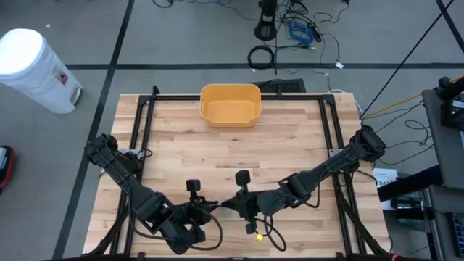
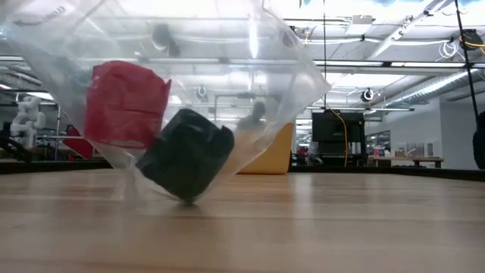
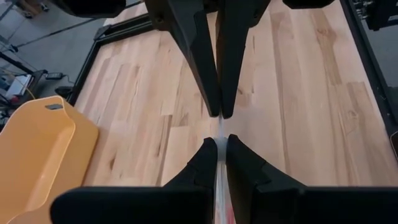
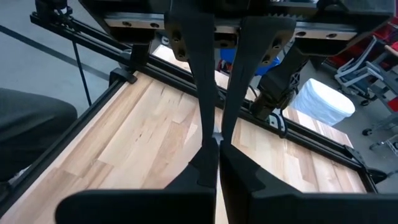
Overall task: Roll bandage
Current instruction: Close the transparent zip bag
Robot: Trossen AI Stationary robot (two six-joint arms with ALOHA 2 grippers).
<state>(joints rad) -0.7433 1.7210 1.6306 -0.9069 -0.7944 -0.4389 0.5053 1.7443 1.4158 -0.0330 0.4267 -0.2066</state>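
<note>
Both arms meet at the near edge of the light wooden plank tabletop (image 1: pixel 290 145), tip to tip, at its middle. The left end effector (image 3: pixel 221 146) and the right end effector (image 4: pixel 214 146) face each other, and each has its 2 dark fingers pressed together on a thin edge of the clear plastic bag (image 2: pixel 250 83), which runs as a pale strip between the finger pads in both wrist views. In the left wrist view the right arm's fingers (image 3: pixel 199 56) come in from the opposite side and nearly touch the left arm's own, so the 2 grips sit just beside each other on the same stretch of film.

The bag hangs below the end effectors with its lowest corner just above the tabletop. Inside it lie 2 rolls: a red bandage roll (image 2: pixel 125 102) in the upper part and a black bandage roll (image 2: pixel 186 152) lower down, resting at the bag's bottom corner, clear of the wood. The 2 rolls touch each other. Both are beneath the pinch point, inside the bag, and neither is touched by any finger.

A rounded yellow plastic bin (image 1: pixel 230 105) stands at the far edge of the tabletop, well apart from the arms. A white cylindrical container (image 1: pixel 36 69) stands on the floor beyond the tabletop's far left corner.
</note>
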